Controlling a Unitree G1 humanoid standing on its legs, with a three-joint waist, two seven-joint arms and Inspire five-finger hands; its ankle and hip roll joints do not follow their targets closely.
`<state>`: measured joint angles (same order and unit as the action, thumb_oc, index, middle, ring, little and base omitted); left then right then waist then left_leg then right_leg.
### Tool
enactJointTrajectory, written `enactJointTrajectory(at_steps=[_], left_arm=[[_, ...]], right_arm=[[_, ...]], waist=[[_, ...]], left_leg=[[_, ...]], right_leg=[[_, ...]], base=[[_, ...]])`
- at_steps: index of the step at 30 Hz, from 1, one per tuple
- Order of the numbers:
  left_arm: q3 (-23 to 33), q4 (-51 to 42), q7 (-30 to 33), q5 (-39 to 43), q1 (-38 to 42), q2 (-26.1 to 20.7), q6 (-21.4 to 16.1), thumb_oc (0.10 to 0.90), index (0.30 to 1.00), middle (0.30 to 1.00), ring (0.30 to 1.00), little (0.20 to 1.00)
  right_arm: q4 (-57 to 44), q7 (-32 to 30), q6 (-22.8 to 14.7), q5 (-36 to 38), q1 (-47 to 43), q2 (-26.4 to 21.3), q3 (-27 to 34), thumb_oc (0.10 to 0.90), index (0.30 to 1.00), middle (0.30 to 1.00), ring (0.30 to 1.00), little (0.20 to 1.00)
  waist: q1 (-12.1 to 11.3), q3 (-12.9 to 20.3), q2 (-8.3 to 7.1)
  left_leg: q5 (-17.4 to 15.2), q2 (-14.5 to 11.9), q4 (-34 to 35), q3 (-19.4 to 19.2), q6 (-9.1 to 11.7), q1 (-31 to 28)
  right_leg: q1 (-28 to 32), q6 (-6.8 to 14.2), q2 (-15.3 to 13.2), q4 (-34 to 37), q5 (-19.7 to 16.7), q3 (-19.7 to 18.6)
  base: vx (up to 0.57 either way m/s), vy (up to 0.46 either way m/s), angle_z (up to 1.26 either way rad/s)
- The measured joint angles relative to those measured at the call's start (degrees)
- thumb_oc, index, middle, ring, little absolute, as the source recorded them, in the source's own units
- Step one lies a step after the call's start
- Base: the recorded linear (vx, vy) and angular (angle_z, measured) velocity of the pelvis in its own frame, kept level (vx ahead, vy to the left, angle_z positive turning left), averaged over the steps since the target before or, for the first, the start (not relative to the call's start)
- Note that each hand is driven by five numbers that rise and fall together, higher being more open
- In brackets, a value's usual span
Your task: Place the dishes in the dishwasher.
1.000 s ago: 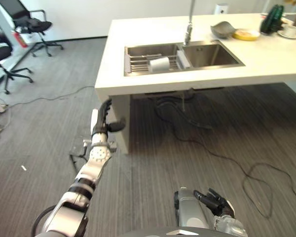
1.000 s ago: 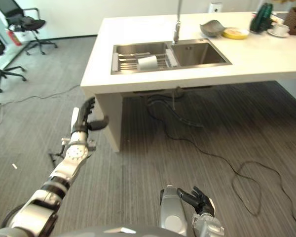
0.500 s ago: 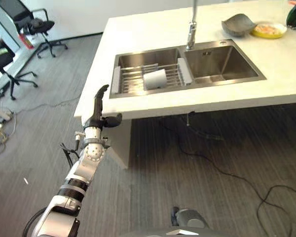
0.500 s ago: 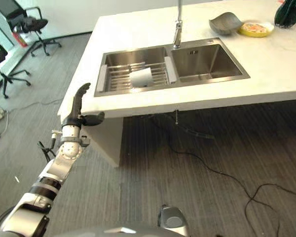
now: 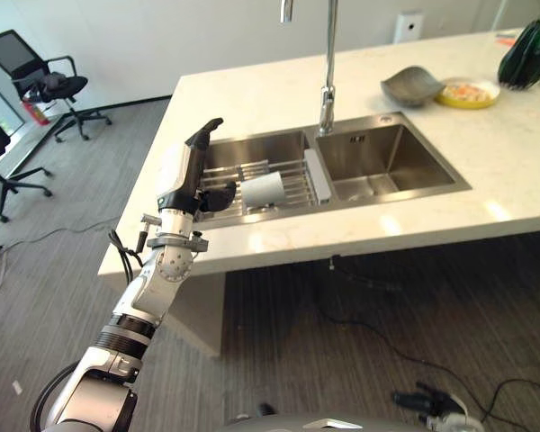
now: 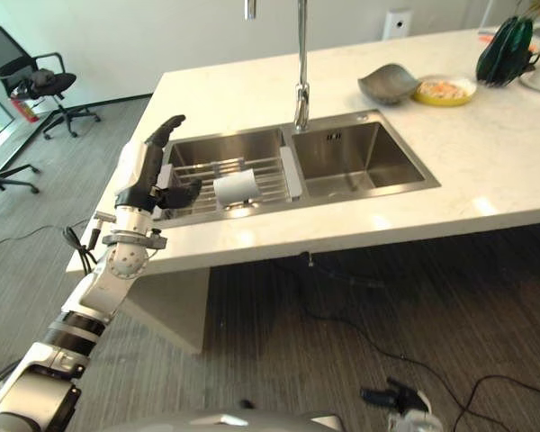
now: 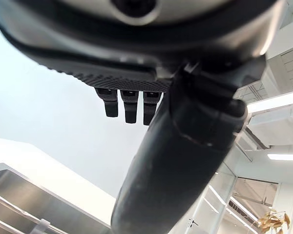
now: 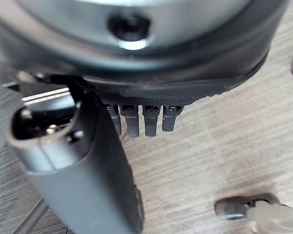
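Dishes for this job are sitting apart from us: our left hand [image 5: 187, 175] is hovering raised at the desk [image 5: 252, 90] edge with fingers straight and thumb out, holding nothing. Just beyond its thumb a white cup [image 5: 264, 189] is lying on its side on the wire rack [image 5: 288, 186] in the left basin of the sink [image 5: 387, 162]. Behind the divider the tap [image 5: 327, 63] is standing upright. Farther back on the desk a grey bowl [image 5: 410, 85] is resting just beside a yellow plate [image 5: 468, 92], with a dark green object [image 5: 528, 54] near them. Our right hand [image 6: 398, 397] is hanging low over the floor [image 6: 279, 342], fingers relaxed and empty.
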<state>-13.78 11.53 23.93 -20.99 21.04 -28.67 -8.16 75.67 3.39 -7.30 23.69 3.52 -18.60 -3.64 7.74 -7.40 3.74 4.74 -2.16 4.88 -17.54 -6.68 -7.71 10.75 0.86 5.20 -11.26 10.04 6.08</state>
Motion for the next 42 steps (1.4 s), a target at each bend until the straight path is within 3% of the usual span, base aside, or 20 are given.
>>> enactJointTrajectory(at_steps=[1, 2, 3, 4, 8, 11, 12, 13, 14, 15, 16, 20, 23, 30, 32, 40, 42], left_arm=[[-0.4, 0.0, -0.2, 0.0, 0.1, -0.3, -0.1, 0.800, 0.900, 0.900, 0.900, 0.900], [-0.6, -0.1, -0.6, -0.2, 0.2, -0.5, 0.0, 0.800, 0.900, 0.900, 0.900, 0.900], [-0.5, -0.1, -1.0, -0.5, 0.2, -0.6, 0.0, 0.800, 0.900, 0.900, 0.900, 0.900], [-0.6, 0.0, -1.9, -1.1, 0.1, -0.6, 0.0, 0.800, 0.900, 0.900, 0.900, 0.900], [-1.2, -0.1, -4.4, -1.5, 0.1, -0.2, 0.0, 0.800, 0.900, 0.900, 0.900, 0.900], [-1.5, -0.1, -7.0, -0.7, 0.8, -0.2, 0.1, 0.800, 0.900, 0.900, 0.900, 0.900], [-1.8, -0.1, -7.3, -0.7, 1.8, -0.2, 0.2, 0.800, 0.900, 0.900, 0.900, 0.900], [-2.4, -0.2, -7.7, -0.7, 2.3, -0.3, 0.2, 0.800, 0.900, 0.900, 0.900, 0.900], [-3.6, -0.9, -8.3, -0.8, 2.7, -0.4, 0.4, 0.800, 0.900, 0.900, 0.900, 0.900], [-3.7, -2.6, -8.5, -0.7, 2.9, -1.6, 0.4, 0.800, 0.900, 0.900, 0.900, 0.900], [-3.6, -3.0, -8.3, -0.7, 2.8, -1.9, 0.7, 0.800, 0.900, 0.900, 0.900, 0.900], [-3.2, -2.5, -8.4, -0.5, 2.8, -2.9, 1.3, 0.800, 0.900, 0.900, 0.900, 0.900], [-2.9, -2.8, -10.1, -1.4, 2.8, -5.0, 1.3, 0.800, 0.900, 0.900, 0.900, 0.900], [-4.8, -2.5, -12.6, -2.3, 2.9, -2.5, 1.0, 0.800, 0.900, 0.900, 0.900, 0.900], [-8.3, -1.8, -13.3, -5.4, 5.1, -3.3, 1.3, 0.800, 0.900, 0.900, 0.900, 0.900], [-11.3, 0.2, -15.7, -8.2, 7.7, -3.2, 1.6, 0.800, 0.900, 0.900, 0.900, 0.900], [-17.0, 9.5, -15.6, -10.3, 15.2, -2.1, 2.7, 0.800, 0.900, 0.900, 0.900, 0.900]], right_arm=[[0.1, 0.2, 0.1, 0.0, 1.0, 0.6, -0.1, 0.800, 0.900, 0.900, 0.900, 0.900], [-0.9, 0.6, 0.5, -0.1, 2.2, 1.5, -1.4, 0.800, 0.900, 0.900, 0.900, 0.900], [-1.5, 1.2, 0.6, -0.7, 3.2, 1.6, -2.6, 0.800, 0.900, 0.900, 0.900, 0.900], [-1.6, 1.9, 1.2, -1.2, 3.9, 1.9, -2.7, 0.800, 0.900, 0.900, 0.900, 0.900], [-0.2, 2.1, 2.1, -2.3, 4.9, 2.3, -2.3, 0.800, 0.900, 0.900, 0.900, 0.900], [-0.2, 2.3, 2.1, -3.4, 2.9, 2.0, -2.2, 0.800, 0.900, 0.900, 0.900, 0.900], [-0.8, 2.3, 1.7, -3.3, 1.8, 2.3, -2.1, 0.800, 0.900, 0.900, 0.900, 0.900], [-2.7, 2.3, 2.0, -3.3, 1.9, 2.6, -2.2, 0.800, 0.900, 0.900, 0.900, 0.900], [-3.4, 2.4, 2.1, -3.3, 2.8, 3.1, -3.4, 0.800, 0.900, 0.900, 0.900, 0.900], [-3.4, 2.5, 2.4, -3.3, 2.9, 3.7, -4.8, 0.800, 0.900, 0.900, 0.900, 0.900], [-3.4, 2.7, 2.5, -3.4, 2.7, 3.9, -4.8, 0.800, 0.900, 0.900, 0.900, 0.900], [-2.3, 2.8, 2.9, -3.5, 2.8, 1.8, -4.7, 0.800, 0.900, 0.900, 0.900, 0.900], [-2.3, 2.9, 2.7, -3.5, 3.1, 0.5, -3.8, 0.800, 0.900, 0.900, 0.900, 0.900], [-6.8, 2.9, 2.8, -3.5, 4.2, -0.1, -4.1, 0.800, 0.900, 0.900, 0.900, 0.900], [-10.9, 3.4, 1.9, -3.5, 4.8, -0.3, -5.7, 0.800, 0.900, 0.900, 0.900, 0.900], [-11.1, 3.9, 2.1, -4.6, 5.2, -0.6, -6.6, 0.800, 0.900, 0.900, 0.900, 0.900], [-13.1, 4.0, 2.2, -4.6, 7.0, -1.5, -7.6, 0.800, 0.900, 0.900, 0.900, 0.900]], waist=[[-0.2, 0.1, 0.32], [-0.2, 0.6, -0.73], [-0.1, 0.8, -1.07], [0.3, 0.8, -1.04], [0.2, 0.6, -1.15], [0.8, -0.5, -2.03], [0.9, -2.1, -2.59], [1.3, -2.7, -3.05], [1.5, -2.1, -3.90], [0.7, -1.8, -5.83], [0.1, -2.0, -5.48], [-1.3, -1.0, -2.72], [-0.8, 0.0, -1.42], [0.7, 1.2, -0.69], [1.1, 1.6, -0.27], [2.2, 1.9, -0.05], [1.9, 2.2, 0.05]], left_leg=[[-0.5, -0.3, 0.9, 0.5, 0.6, -0.3], [-0.4, 0.0, 0.8, 0.4, 1.1, -0.6], [-0.5, 0.5, 0.7, 0.2, 2.8, -0.1], [-0.4, 0.3, 0.6, 0.3, 4.1, -0.1], [-0.1, 0.2, 0.6, 0.5, 4.6, -0.8], [-1.9, 0.5, 0.5, -0.6, 6.4, -0.8], [-3.0, 0.0, -1.0, -0.1, 6.2, -0.3], [-3.1, 0.1, -0.7, 1.0, 6.5, -0.3], [-3.0, 0.7, 0.8, 1.2, 6.7, -0.1], [-2.4, 1.9, 0.7, 0.7, 6.9, 0.6], [-2.0, 1.6, 0.7, 0.9, 6.9, 0.6], [-1.7, -0.7, 0.6, -1.2, 8.4, 0.6], [-1.8, -2.3, 0.4, -1.8, 8.9, -1.7], [-1.8, -2.6, 0.4, -0.8, 9.0, -3.3], [-2.3, -3.2, 0.4, -0.9, 9.8, -3.2], [-2.6, -3.5, 0.7, -1.1, 10.2, -2.9], [-2.4, -3.3, 0.5, -1.0, 10.1, -2.1]], right_leg=[[-2.0, 0.2, -1.0, -3.1, 2.2, 1.1], [-4.2, 0.4, -4.7, -2.6, 3.5, 1.0], [-6.2, 2.7, -7.6, -1.4, 1.5, 1.1], [-7.2, 3.4, -8.8, -1.7, 0.1, 2.0], [-4.8, 2.2, -8.4, 1.4, -1.9, 2.2], [-9.1, 4.0, -8.8, -7.3, 0.0, 0.5], [-13.9, 5.3, -9.5, -17.7, 0.4, -0.8], [-18.1, 7.6, -9.8, -23.7, 1.4, -3.8], [-17.7, 7.9, -10.1, -16.0, 1.8, -6.0], [-18.0, 6.5, -12.1, -9.0, -0.4, -6.0], [-17.5, 5.6, -12.1, -7.1, -3.0, -5.6], [-14.5, 5.2, -10.6, 0.2, -6.7, -4.4], [-7.7, 3.2, -8.6, 9.7, -11.5, -3.5], [-3.2, 2.5, -8.0, 15.3, -12.8, -2.7], [-2.6, 2.3, -7.4, 16.8, -13.6, -2.7], [-3.3, 2.4, -7.2, 16.5, -13.8, -2.9], [-4.2, 2.4, -7.3, 16.0, -13.7, -2.7]], base=[[0.04, 0.024, -0.17], [0.02, 0.014, -0.17], [0.03, 0.033, -0.01], [0.03, 0.054, 0.05], [-0.01, 0.066, -0.06], [-0.02, 0.058, -0.18], [0.05, -0.052, 0.12], [0.04, -0.040, 0.50], [0.00, -0.047, 0.45], [0.00, -0.050, 0.39], [0.02, -0.080, 0.15], [0.06, -0.054, -0.08], [0.07, -0.032, -0.17], [0.02, -0.028, 0.06], [-0.01, -0.016, -0.01], [-0.01, -0.011, -0.01], [-0.01, -0.014, 0.00]])
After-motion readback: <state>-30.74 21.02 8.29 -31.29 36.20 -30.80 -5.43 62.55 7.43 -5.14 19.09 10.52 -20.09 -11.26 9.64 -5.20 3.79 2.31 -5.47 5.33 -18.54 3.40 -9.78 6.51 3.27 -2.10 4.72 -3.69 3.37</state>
